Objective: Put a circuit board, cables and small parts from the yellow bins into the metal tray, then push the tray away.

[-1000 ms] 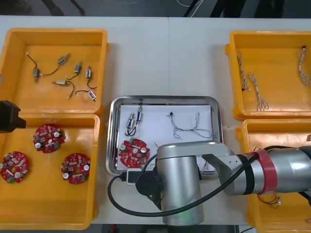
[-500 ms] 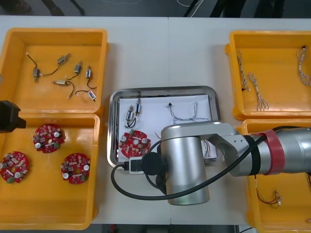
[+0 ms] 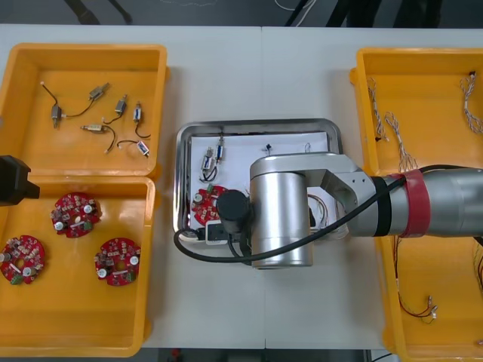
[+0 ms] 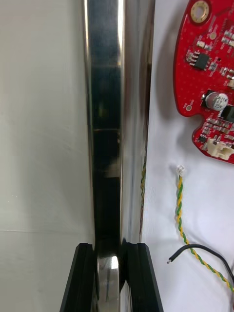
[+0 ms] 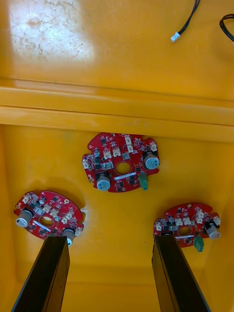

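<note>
In the right wrist view, my right gripper (image 4: pixel 108 273) is shut on the near rim of the metal tray (image 4: pixel 105 122). The shiny edge stands between the two black fingers. On the tray's white floor lie a round red circuit board (image 4: pixel 209 73), a twisted yellow cable (image 4: pixel 180 214) and a black cable (image 4: pixel 204 248). From the front, the right arm (image 3: pixel 279 219) covers the tray's near right part. Beside it show the tray (image 3: pixel 256 123), the board (image 3: pixel 202 205) and small metal parts (image 3: pixel 211 160). My left gripper (image 5: pixel 112 278) hangs open above three boards, the middle one (image 5: pixel 122 163).
Yellow bins flank the tray. The far left bin (image 3: pixel 83 53) holds small metal parts and the near left bin (image 3: pixel 75 343) holds three boards. The right bins (image 3: pixel 423 54) hold cables. The left arm (image 3: pixel 13 181) stays at the left edge.
The right arm has slid the tray away from me, toward the table's far side, keeping hold of its near rim. The left arm has not moved.
</note>
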You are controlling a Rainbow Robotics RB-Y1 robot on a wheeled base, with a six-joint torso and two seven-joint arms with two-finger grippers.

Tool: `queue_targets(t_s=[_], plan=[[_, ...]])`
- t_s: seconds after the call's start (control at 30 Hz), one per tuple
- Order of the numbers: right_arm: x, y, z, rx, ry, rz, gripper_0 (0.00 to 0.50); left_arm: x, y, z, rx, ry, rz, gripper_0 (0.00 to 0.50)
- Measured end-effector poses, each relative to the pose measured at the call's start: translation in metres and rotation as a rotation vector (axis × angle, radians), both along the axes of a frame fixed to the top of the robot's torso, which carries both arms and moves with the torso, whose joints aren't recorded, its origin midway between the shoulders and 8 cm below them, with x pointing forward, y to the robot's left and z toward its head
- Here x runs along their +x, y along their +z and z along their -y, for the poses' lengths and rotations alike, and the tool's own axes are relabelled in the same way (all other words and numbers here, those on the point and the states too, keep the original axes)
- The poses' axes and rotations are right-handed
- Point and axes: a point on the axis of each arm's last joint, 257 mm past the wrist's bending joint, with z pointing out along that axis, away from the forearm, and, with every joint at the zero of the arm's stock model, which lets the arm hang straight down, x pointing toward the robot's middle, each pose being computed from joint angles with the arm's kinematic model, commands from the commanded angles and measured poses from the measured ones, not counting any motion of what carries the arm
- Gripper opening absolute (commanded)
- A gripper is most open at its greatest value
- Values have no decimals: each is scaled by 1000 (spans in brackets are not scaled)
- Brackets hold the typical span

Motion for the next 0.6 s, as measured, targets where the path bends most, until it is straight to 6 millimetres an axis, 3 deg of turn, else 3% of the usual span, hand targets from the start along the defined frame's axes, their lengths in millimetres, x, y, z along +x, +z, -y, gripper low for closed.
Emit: queue_targets(t_s=[0.6], plan=[[37,18,1,6,-41,-19,0,0,0,0,0,0,0,500]])
